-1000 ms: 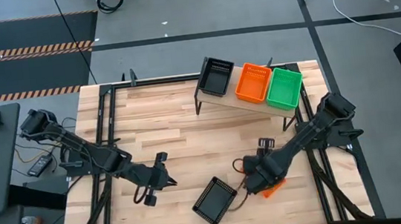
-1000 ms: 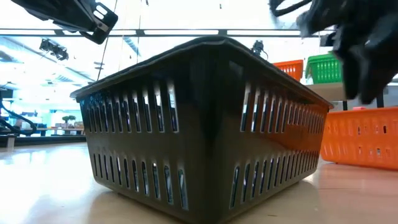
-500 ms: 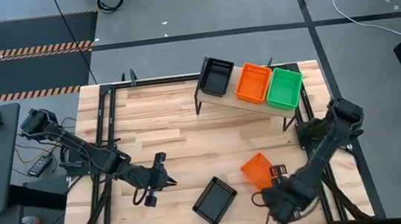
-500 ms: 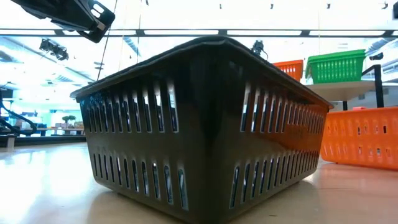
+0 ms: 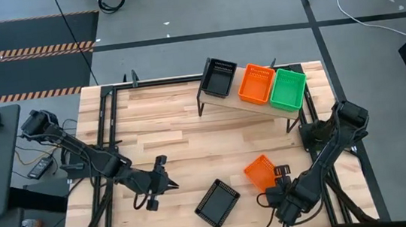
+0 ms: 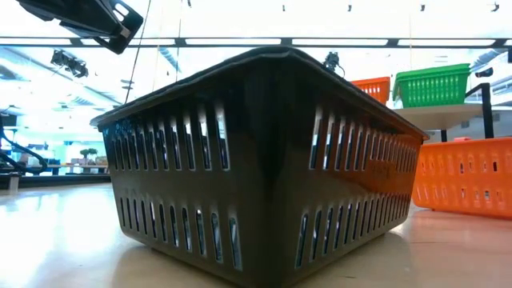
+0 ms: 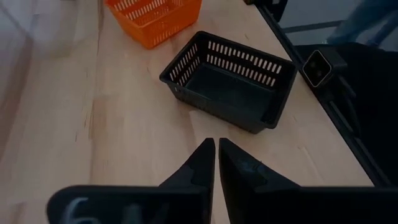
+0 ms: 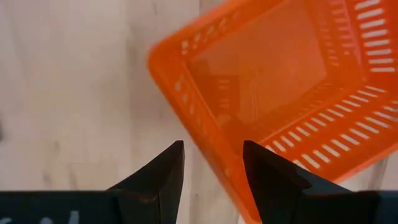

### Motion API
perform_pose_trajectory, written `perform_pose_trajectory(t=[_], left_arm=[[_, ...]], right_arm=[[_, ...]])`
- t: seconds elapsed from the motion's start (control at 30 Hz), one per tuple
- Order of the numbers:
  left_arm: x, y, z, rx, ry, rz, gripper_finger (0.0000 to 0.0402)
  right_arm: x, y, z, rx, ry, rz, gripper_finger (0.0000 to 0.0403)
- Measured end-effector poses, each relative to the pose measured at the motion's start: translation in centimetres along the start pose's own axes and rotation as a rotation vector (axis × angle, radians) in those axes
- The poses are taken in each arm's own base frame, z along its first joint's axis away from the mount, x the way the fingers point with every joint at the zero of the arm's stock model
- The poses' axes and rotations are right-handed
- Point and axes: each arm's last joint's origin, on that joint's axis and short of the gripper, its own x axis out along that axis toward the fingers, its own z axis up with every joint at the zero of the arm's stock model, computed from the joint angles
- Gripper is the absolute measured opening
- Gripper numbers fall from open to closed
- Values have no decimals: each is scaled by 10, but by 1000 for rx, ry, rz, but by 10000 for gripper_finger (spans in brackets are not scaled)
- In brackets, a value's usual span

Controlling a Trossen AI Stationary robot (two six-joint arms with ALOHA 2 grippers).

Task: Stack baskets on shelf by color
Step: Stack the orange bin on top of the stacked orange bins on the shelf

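Note:
One black basket (image 5: 218, 202) and one orange basket (image 5: 260, 172) stand upright on their bottoms on the slatted tabletop. The shelf (image 5: 243, 103) at the far side carries a black basket (image 5: 218, 78), an orange basket (image 5: 256, 84) and a green basket (image 5: 288, 89), side by side. My right gripper (image 8: 212, 149) is open at the orange basket's near end. Its fingers stand on either side of the rim (image 8: 199, 127), and no touch shows. My left gripper (image 7: 216, 149) is shut, above the table to the left of the black basket (image 7: 230, 81).
The black basket (image 6: 256, 160) fills most of the low view, with the orange basket (image 6: 464, 176) to its right. Bare tabletop (image 5: 167, 132) lies between the shelf and the two loose baskets. Black frame rails (image 5: 107, 138) run along the table's left and right sides.
My right arm has swung off the orange basket toward the table's near edge and turned, so its gripper now points back at the basket's near end. The orange basket, first mostly covered by the arm, now shows for the most part and has not moved.

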Motion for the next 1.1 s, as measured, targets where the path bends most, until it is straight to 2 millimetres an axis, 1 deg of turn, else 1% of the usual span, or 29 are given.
perform_pose_trajectory(t=[0.13,0.23,0.33,0.47,0.5,0.53,0.63,0.73,0.8,0.93,1.1], left_arm=[[-1,-2,0,1,-3,4,30],[-1,-3,-1,1,-3,0,32],[-1,-3,-1,0,-3,0,30],[-1,-3,-1,1,-3,1,25],[-1,-3,-1,0,-3,1,24],[-1,-3,-1,0,-2,1,24],[-1,-3,-1,-1,-2,1,24],[-1,-3,-1,-2,-2,1,27],[-1,-3,-1,-8,-2,2,28],[-1,-3,-1,-68,-2,8,29],[-1,-1,0,-79,-21,80,23]], right_arm=[[13,-2,-5,2,8,11,170],[25,0,-6,7,-7,68,154],[33,1,-6,7,-38,101,113],[34,-3,-2,22,-41,98,28],[34,-5,-1,18,-39,94,15],[34,-6,1,11,-42,90,11],[31,-12,9,21,-65,57,16],[19,-20,22,-5,-45,28,9],[6,-28,33,-24,-37,-10,7],[-31,-48,58,-39,-89,-145,10],[-78,-82,83,12,-132,-294,8]])
